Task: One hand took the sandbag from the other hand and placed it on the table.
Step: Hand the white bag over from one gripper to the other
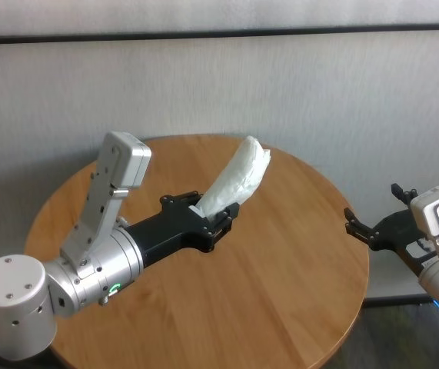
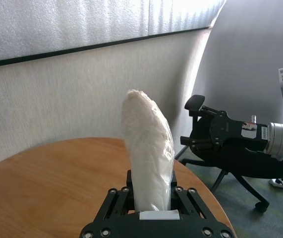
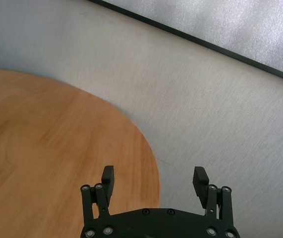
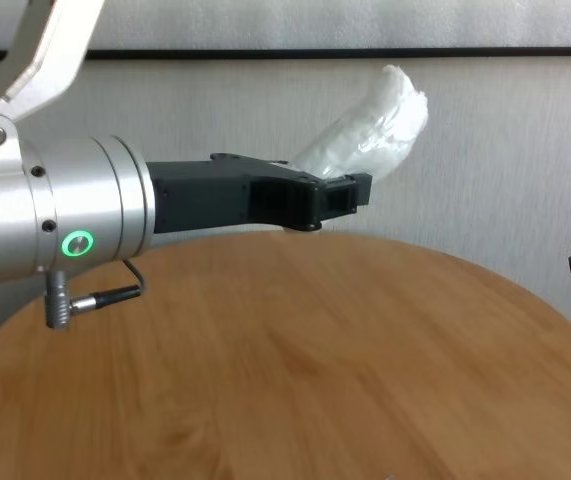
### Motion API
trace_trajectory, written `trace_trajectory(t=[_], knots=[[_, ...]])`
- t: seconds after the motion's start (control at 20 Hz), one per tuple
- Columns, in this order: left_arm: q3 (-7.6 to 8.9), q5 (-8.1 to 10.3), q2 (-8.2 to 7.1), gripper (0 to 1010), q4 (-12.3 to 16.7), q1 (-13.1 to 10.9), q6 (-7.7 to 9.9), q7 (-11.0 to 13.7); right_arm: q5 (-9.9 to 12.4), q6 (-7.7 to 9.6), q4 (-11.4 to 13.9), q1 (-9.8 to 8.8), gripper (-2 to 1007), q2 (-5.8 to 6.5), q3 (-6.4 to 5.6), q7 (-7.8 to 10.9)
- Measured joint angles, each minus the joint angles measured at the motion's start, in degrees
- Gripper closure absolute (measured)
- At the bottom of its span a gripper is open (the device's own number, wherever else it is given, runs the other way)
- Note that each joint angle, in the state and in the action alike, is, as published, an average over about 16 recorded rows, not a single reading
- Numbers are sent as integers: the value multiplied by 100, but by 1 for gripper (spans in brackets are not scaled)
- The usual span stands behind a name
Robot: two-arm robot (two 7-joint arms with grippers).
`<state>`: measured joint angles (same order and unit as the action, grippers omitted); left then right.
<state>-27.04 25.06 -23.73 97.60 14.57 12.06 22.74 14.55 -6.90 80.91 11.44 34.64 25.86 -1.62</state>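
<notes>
Two pincers: my green-ringed left pincer (image 1: 217, 221) clamps the white crinkled sandbag (image 1: 238, 179) above the round wooden bench (image 1: 281, 277); my blue-ringed right pincer (image 1: 373, 229) waits wide beyond the bench's edge. I should grip the free end squarely.

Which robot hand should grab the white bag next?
The right hand: it is open and empty beside the table, while the left hand holds the sandbag up.

Sandbag (image 1: 238, 178) in left gripper (image 1: 217, 221) above table (image 1: 281, 292); right gripper (image 1: 373, 231) beyond table's right edge.
</notes>
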Motion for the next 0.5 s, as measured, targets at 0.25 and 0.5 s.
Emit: trace_trajectory(t=[0.25, 0.5], knots=[[11, 15, 8, 650, -6, 5, 29, -13, 0, 0, 0, 0, 4, 0, 0, 0], [11, 9, 7, 649, -8, 7, 21, 0, 0, 0, 0, 0, 4, 0, 0, 0]])
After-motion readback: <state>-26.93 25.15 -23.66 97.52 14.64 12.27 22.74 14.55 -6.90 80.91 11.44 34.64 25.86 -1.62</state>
